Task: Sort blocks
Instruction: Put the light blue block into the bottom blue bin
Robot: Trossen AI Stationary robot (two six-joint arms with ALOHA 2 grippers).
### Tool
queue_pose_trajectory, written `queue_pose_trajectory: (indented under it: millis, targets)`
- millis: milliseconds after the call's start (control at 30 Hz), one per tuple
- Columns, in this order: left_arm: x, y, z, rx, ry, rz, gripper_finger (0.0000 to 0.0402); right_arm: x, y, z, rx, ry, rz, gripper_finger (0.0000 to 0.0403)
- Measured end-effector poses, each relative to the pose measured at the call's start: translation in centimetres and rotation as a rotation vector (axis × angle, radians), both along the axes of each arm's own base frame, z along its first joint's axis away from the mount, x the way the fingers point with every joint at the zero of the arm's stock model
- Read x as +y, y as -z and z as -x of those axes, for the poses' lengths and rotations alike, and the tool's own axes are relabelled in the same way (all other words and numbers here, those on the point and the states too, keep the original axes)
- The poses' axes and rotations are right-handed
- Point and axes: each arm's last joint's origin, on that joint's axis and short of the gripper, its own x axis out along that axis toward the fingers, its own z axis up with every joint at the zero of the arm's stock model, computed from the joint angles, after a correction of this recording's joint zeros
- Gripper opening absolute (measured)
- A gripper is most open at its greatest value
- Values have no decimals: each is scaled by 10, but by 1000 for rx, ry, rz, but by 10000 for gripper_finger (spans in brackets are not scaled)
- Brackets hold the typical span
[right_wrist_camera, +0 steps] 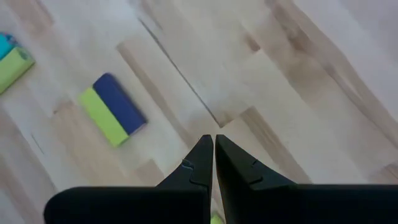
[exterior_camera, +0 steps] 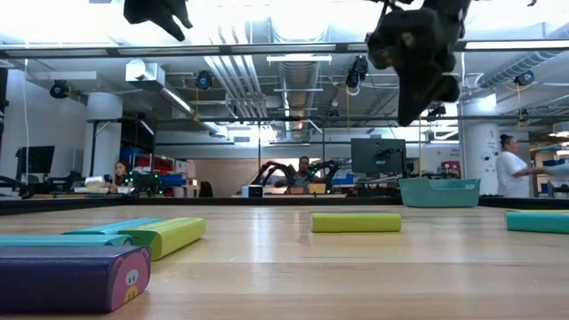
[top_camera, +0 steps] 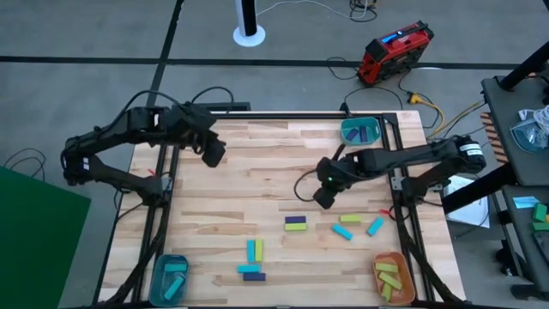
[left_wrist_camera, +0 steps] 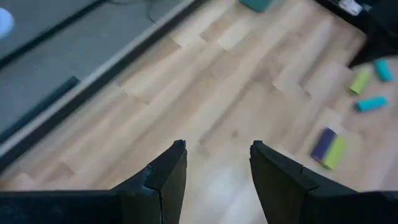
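The blocks lie loose on the wooden surface [top_camera: 257,172]: a purple and yellow-green pair [top_camera: 296,223] just beside the right end effector [top_camera: 324,199], which hangs above the surface, fingers closed on nothing; a yellow-green block [top_camera: 345,232] and cyan block [top_camera: 375,227] near it; the left end effector [top_camera: 214,154] hovers well apart, fingers open and empty

Two dark jointed arms, black cables, tapered matte-black fingers [left_wrist_camera: 165,180].
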Motion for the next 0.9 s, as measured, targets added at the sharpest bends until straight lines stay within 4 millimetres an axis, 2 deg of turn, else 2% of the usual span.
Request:
queue_pose_trajectory:
  millis: [300, 533, 667, 900]
  targets:
    - [-31, 1, -4, -60, -5, 170, 155, -17, 3, -3, 0, 55, -13, 9]
    - [-64, 7, -13, -84, -110, 368, 155, -29, 0, -10, -84, 54, 10, 9]
    - [-90, 24, -34, -21, -156, 440, 155, -34, -3, -14, -141, 53, 25, 9]
    - [-134, 67, -71, 143, -226, 485, 155, -39, -6, -18, -184, 4, 63, 9]
